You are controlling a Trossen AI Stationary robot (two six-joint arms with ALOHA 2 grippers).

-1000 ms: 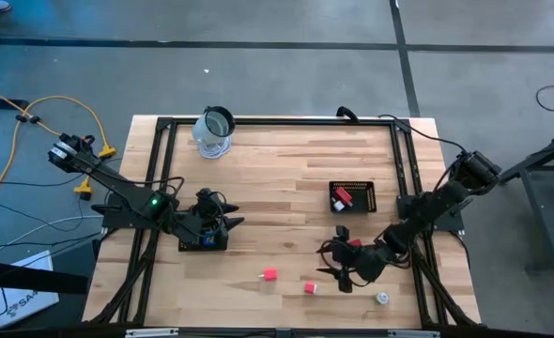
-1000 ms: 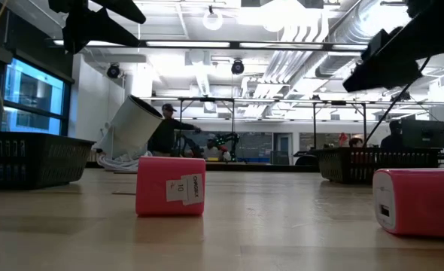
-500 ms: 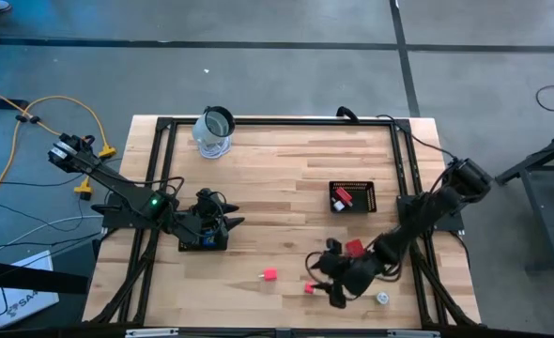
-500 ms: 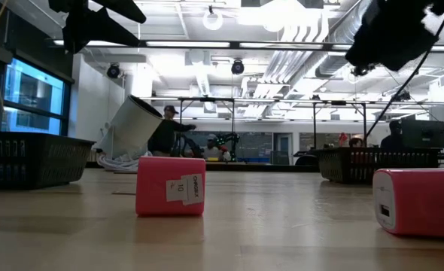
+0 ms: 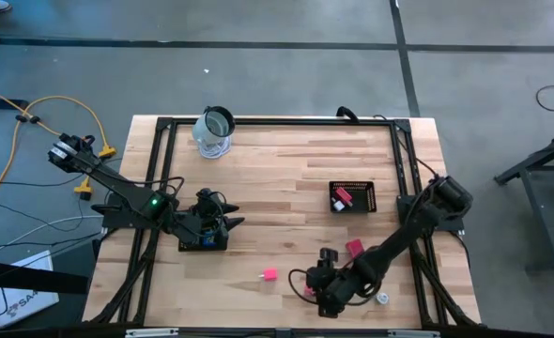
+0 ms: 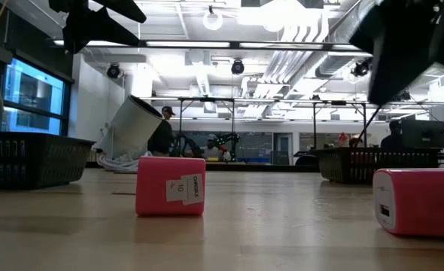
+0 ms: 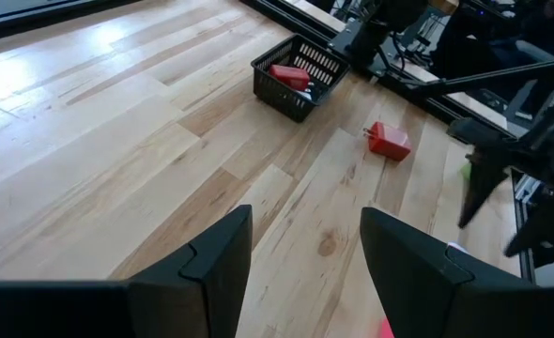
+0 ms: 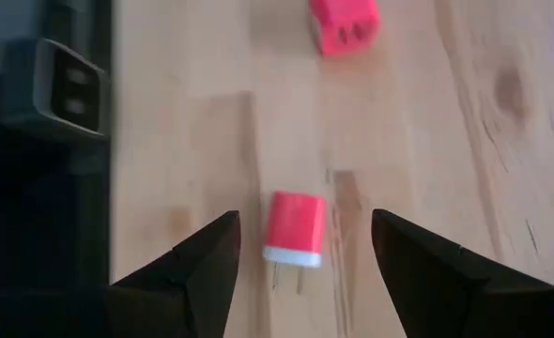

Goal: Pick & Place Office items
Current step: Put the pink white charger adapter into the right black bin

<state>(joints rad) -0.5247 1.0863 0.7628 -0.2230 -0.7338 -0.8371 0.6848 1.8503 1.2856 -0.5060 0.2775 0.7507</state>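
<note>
My right gripper [image 5: 313,284] is open and low over the table near its front edge. In the right wrist view its fingers [image 8: 202,268] stand on either side of a pink plug block [image 8: 294,230] that lies flat on the wood, and touch nothing. A second pink block [image 5: 269,274] lies to the left of it. A red block [image 5: 355,248] and a whitish round piece [image 5: 382,298] lie near the right arm. My left gripper [image 5: 207,223] is open and waits over bare wood at the table's left.
A black mesh tray [image 5: 352,196] with red items stands at the right middle. A white tub leans at the back left. In the low view both pink blocks [image 6: 169,186] [image 6: 419,202] rest on the wood. People stand in the room beyond.
My right gripper has gone toward the table's left and near edges, from beside the red block to over the pink plug block near the front. The blocks have stayed where they were.
</note>
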